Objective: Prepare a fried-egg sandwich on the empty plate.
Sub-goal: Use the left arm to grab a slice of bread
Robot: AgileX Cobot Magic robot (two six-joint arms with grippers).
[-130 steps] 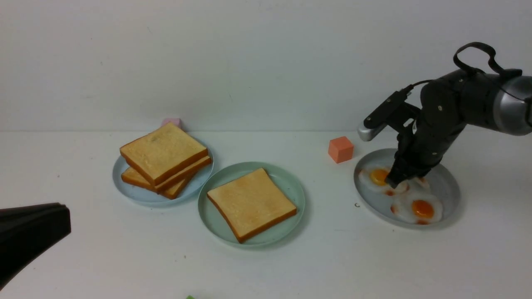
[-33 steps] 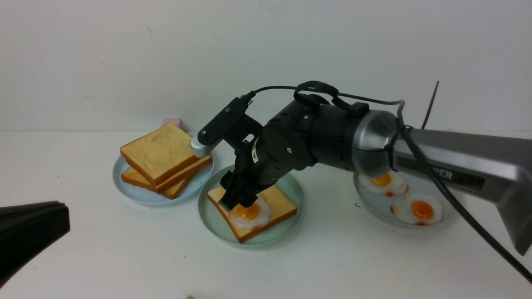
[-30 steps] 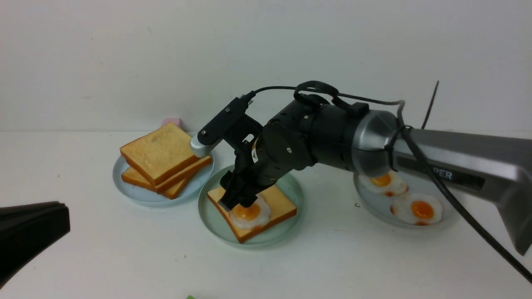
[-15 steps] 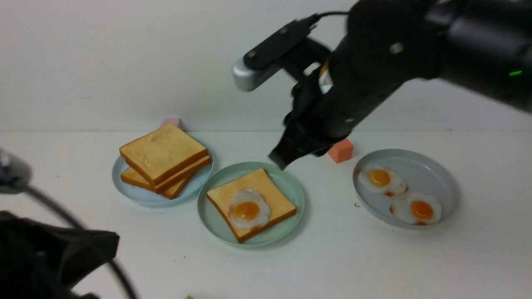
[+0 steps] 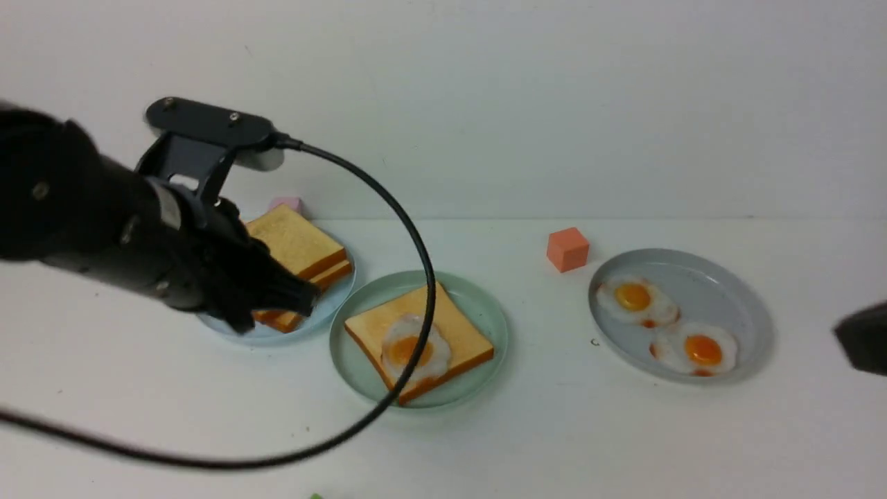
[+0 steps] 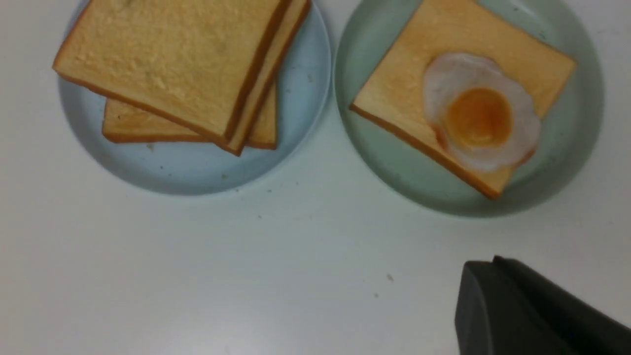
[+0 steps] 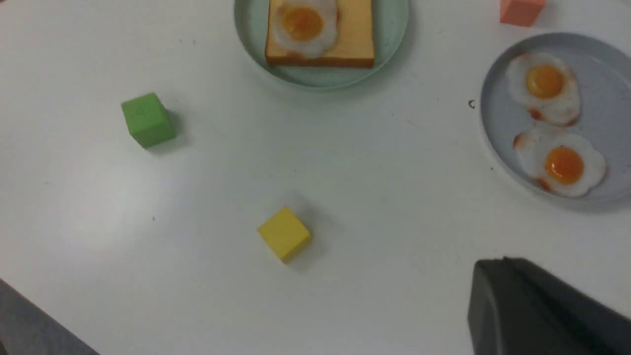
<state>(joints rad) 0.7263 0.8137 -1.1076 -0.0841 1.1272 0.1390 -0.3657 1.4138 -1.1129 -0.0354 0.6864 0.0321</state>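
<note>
The mint-green plate [image 5: 485,305] sits at the table's centre and holds one toast slice [image 5: 461,333] with a fried egg [image 5: 398,348] lying on top. The plate also shows in the left wrist view [image 6: 379,162] and the right wrist view [image 7: 394,29]. A stack of toast slices [image 5: 294,242] lies on the light blue plate [image 5: 344,285] to the left. My left gripper [image 5: 308,294] is shut and empty, raised over the front of that stack; its fingertips [image 6: 480,268] are pressed together. My right gripper [image 5: 851,334] is shut and empty at the far right edge.
A grey plate [image 5: 734,291] at the right holds two fried eggs [image 5: 634,298]. An orange cube [image 5: 567,249] and a pink cube [image 5: 285,204] stand at the back. A green cube [image 7: 147,120] and a yellow cube [image 7: 284,232] lie nearer the front. The left arm's black cable [image 5: 423,277] loops across the mint-green plate.
My right gripper let go of the egg on the toast, rose and drew back to the far right. My left arm swung in from the lower left to above the toast stack.
</note>
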